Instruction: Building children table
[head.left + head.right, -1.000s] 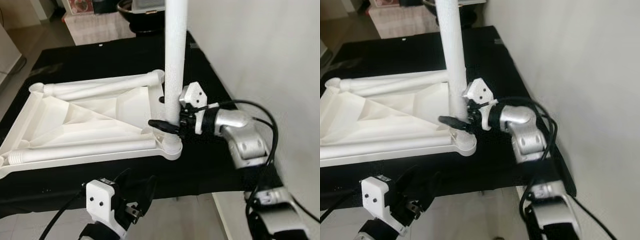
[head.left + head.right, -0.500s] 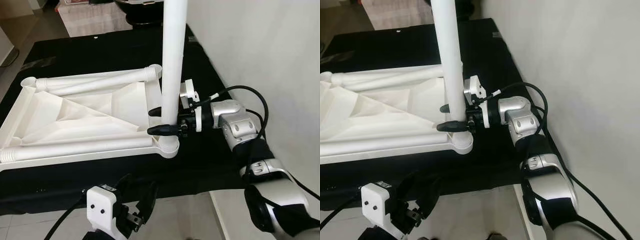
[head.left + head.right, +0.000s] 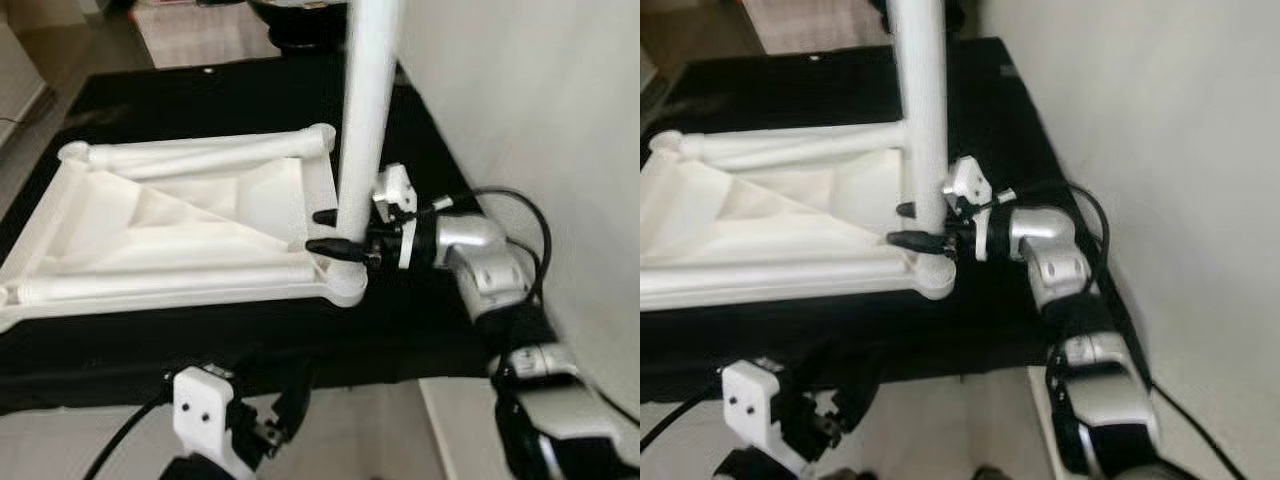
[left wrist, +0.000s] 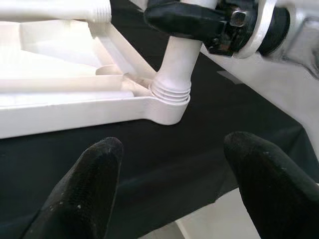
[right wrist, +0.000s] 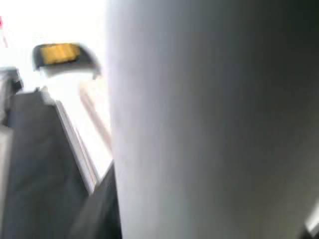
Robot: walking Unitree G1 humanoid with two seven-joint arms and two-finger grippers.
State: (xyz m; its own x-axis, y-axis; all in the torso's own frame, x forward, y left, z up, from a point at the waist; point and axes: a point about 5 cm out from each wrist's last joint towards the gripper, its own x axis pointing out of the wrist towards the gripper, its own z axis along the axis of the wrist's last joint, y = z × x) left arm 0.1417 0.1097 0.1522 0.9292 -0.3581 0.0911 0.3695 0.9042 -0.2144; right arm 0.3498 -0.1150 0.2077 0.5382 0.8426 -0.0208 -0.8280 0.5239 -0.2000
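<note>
Four table legs (image 3: 366, 110), one tabletop (image 3: 170, 225)

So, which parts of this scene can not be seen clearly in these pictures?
- Top of the upright table leg: cut off by the upper edge in both eye views.
- Far side of the leg's threaded joint in the tabletop's corner socket: hidden by the leg, left wrist view.
- Right end effector: its far finger is partly behind the leg.
- Right wrist view: blurred, the leg blocks what lies behind.
</note>
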